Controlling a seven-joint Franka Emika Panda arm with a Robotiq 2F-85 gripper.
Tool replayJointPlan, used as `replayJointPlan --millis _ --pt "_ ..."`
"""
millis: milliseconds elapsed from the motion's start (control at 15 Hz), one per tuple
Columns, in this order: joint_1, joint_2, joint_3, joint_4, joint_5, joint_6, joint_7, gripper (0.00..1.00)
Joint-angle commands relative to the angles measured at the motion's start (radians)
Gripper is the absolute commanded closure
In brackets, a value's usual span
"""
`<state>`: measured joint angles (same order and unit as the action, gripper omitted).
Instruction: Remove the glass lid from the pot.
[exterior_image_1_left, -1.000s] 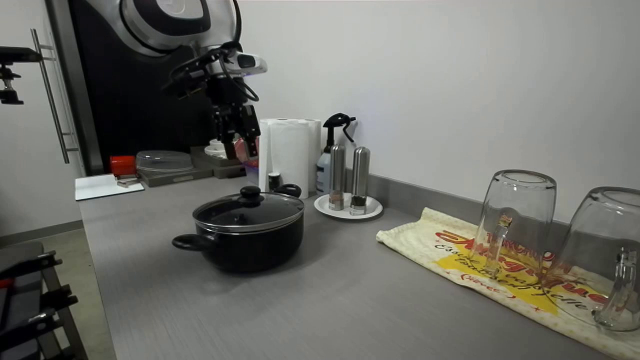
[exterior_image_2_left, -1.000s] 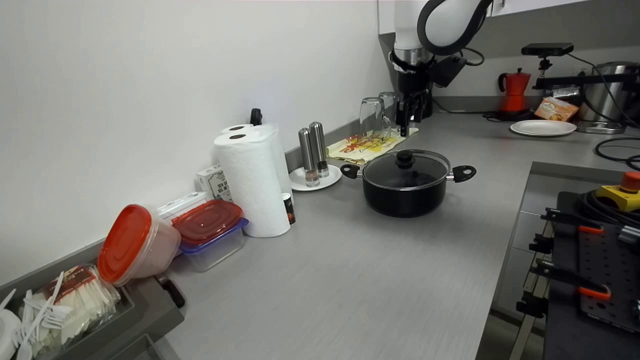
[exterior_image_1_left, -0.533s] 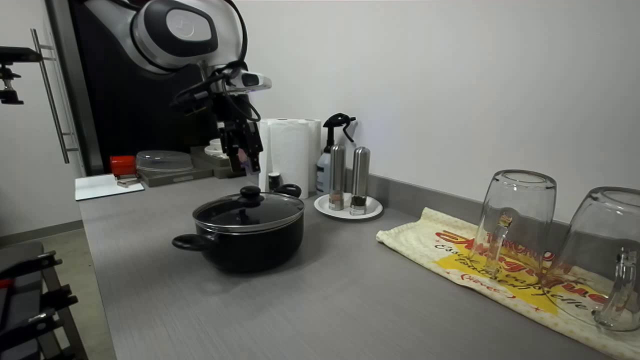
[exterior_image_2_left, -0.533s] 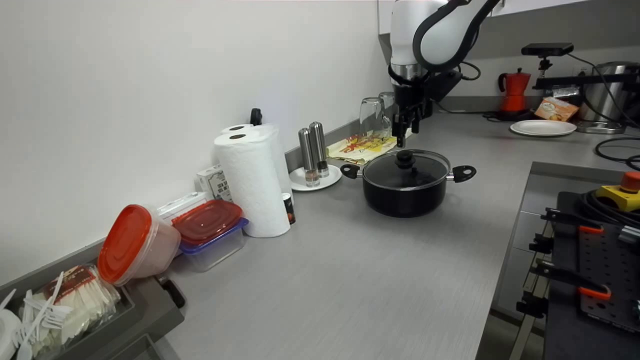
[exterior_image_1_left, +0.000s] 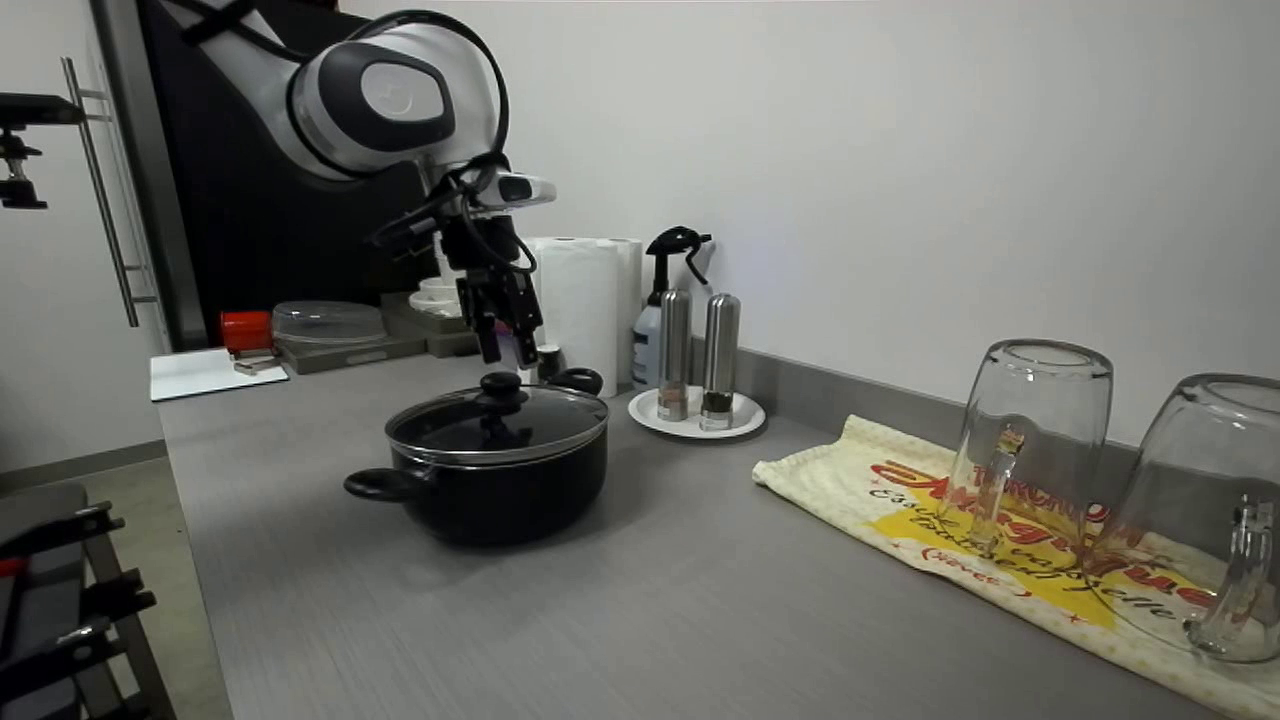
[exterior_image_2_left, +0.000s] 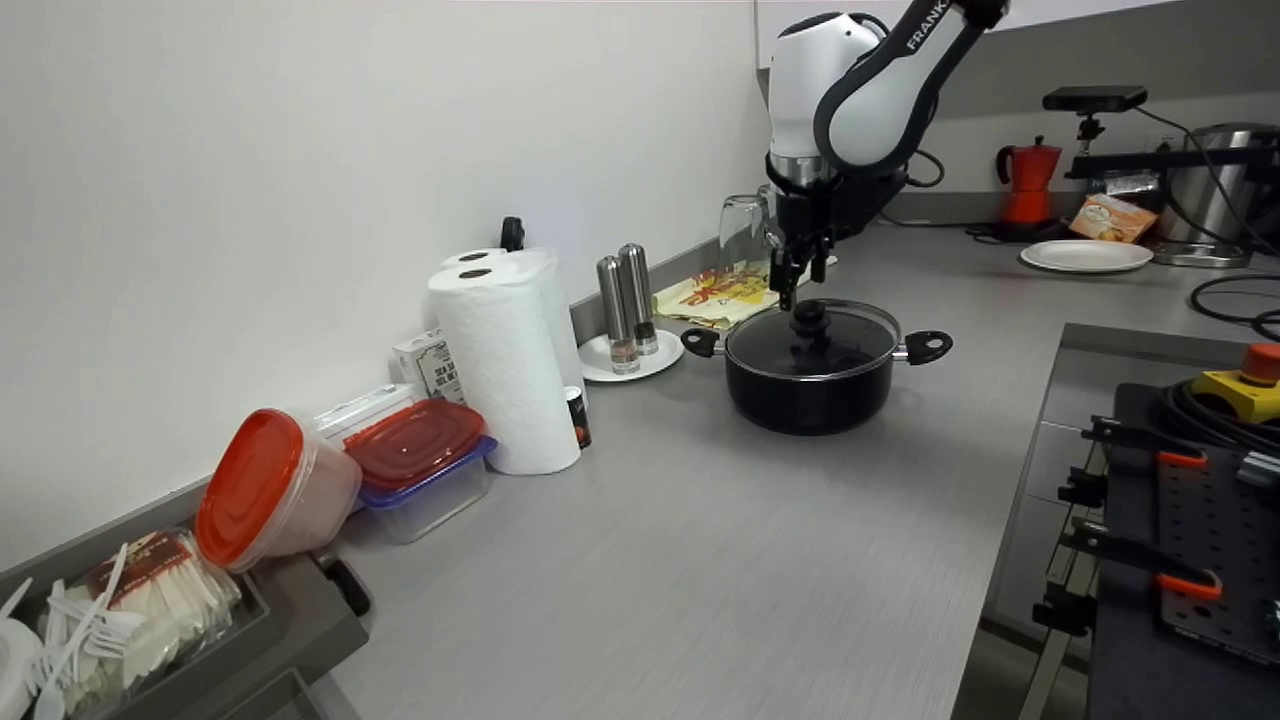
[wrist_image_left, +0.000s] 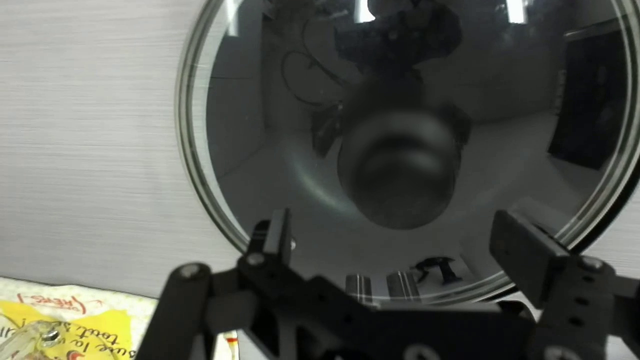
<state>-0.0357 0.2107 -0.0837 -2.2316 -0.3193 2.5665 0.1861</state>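
The black pot (exterior_image_1_left: 515, 500) stands on the grey counter, and it also shows in an exterior view (exterior_image_2_left: 808, 405). The glass lid (exterior_image_1_left: 440, 430) lies flat on it with its metal rim along the pot's edge. The lid also shows in an exterior view (exterior_image_2_left: 860, 335) and in the wrist view (wrist_image_left: 250, 165). Its black knob (wrist_image_left: 400, 175) is in the middle, upright. My gripper (exterior_image_1_left: 510, 355) is open and empty, pointing down just above the lid. In the wrist view its fingers (wrist_image_left: 392, 220) are wide apart, and the knob appears between and beyond them.
Two mills on a white plate (exterior_image_1_left: 745, 422) and paper rolls (exterior_image_1_left: 580, 310) stand beside the pot by the wall. Upturned glasses (exterior_image_1_left: 1040, 450) stand on a printed cloth (exterior_image_1_left: 830, 470). Plastic containers (exterior_image_2_left: 420, 455) line the wall. The pot's side handles (exterior_image_2_left: 928, 347) stick out.
My gripper has come down steadily towards the lid's knob, shifting slightly right in an exterior view. It stays open. The pot and lid have not moved.
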Motion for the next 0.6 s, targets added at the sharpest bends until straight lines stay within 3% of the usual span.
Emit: replayJointPlan --millis 0,533 --pt "0.021 0.031 -0.029 0.025 -0.037 0.019 0.040 0.00" --pt "0.024 0.050 -0.042 0.028 -0.024 0.009 0.035 0.00"
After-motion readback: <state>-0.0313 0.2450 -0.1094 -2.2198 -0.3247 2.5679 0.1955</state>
